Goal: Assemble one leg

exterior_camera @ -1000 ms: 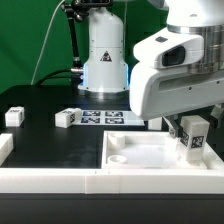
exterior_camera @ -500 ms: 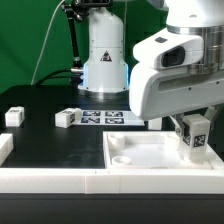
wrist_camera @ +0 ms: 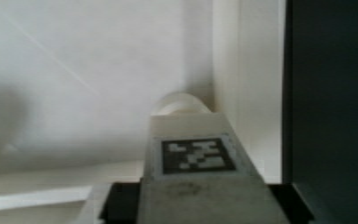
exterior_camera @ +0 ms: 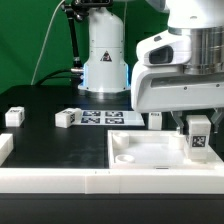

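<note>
My gripper (exterior_camera: 198, 121) is shut on a leg (exterior_camera: 199, 134), a small white block with a black-and-white tag facing the camera. It holds the leg upright over the corner of the large white panel (exterior_camera: 140, 160) at the exterior view's right. In the wrist view the leg (wrist_camera: 194, 140) points down toward a round corner socket (wrist_camera: 190, 100) of the panel (wrist_camera: 87, 80); my gripper (wrist_camera: 194, 197) clamps it, with dark fingers (wrist_camera: 115, 200) on both sides. I cannot tell whether the leg's tip touches the socket.
Two more white legs lie on the black table at the exterior view's left (exterior_camera: 14, 115) and middle (exterior_camera: 66, 117), and another (exterior_camera: 155, 120) behind the panel. The marker board (exterior_camera: 105, 117) lies in front of the robot base (exterior_camera: 104, 60). A white rail (exterior_camera: 50, 180) runs along the front.
My gripper with the leg has turned. The large white panel has shifted slightly to the exterior view's right. Nothing else has moved.
</note>
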`<state>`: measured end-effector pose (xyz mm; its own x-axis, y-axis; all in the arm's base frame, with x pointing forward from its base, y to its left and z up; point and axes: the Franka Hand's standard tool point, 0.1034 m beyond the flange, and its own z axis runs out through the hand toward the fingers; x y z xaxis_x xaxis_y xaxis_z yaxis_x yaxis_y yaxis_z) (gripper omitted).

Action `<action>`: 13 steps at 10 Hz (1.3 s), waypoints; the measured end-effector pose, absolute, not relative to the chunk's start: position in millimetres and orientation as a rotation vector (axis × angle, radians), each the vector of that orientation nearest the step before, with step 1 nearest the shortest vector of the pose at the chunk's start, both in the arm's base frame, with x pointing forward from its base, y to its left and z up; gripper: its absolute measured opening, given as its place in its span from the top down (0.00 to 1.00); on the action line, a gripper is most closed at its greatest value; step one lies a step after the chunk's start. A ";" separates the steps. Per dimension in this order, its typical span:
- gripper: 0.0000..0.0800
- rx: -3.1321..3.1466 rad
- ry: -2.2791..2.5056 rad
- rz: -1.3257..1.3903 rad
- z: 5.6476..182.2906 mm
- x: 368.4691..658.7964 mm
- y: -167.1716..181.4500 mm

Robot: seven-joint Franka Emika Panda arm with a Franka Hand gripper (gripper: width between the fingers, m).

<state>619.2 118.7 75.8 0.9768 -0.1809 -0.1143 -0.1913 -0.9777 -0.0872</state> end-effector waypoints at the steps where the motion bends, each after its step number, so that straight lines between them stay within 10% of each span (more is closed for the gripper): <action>1: 0.64 -3.014 0.437 0.164 75.8 619.5 118.7; 12: 0.64 -2.450 1.802 0.121 73.9 621.2 124.6; 13: 0.52 -2.495 1.739 0.122 73.7 620.8 125.0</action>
<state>620.8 125.0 73.7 0.3452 -0.9307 -0.1211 -0.9385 -0.3436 -0.0344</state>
